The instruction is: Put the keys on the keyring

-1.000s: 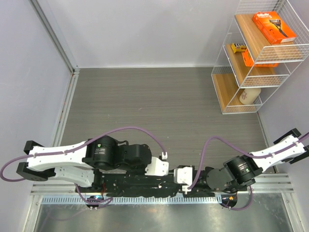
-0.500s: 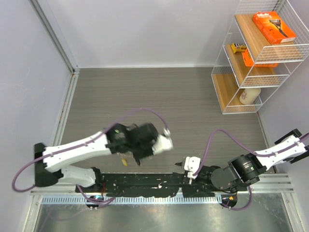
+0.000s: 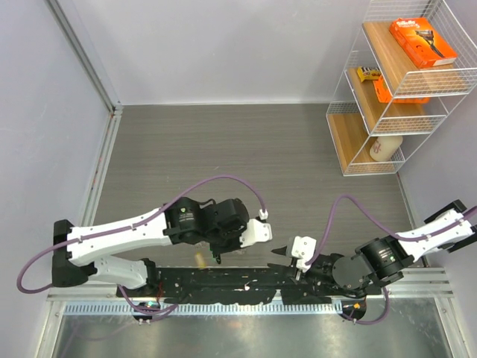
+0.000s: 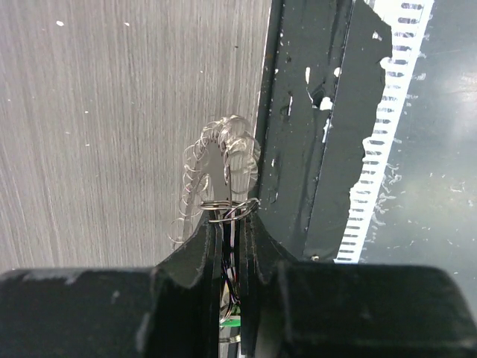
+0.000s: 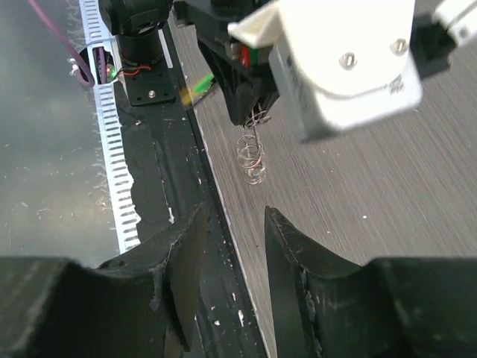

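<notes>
Robot lab test cell: plain grey walls (image 3: 223,45) enclose wood-grain table (image 3: 246,149); wire shelf (image 3: 358,104) holds boxed goods (image 3: 422,41); cabled robot arms (image 3: 119,235) bolted on black rail (image 3: 223,282).

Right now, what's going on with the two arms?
The left gripper is shut on the keyring, with thin wire loops dangling from it over the table beside the black base strip. The right gripper is open and empty, facing the ring from close by. No key is being threaded on at this moment.
</notes>
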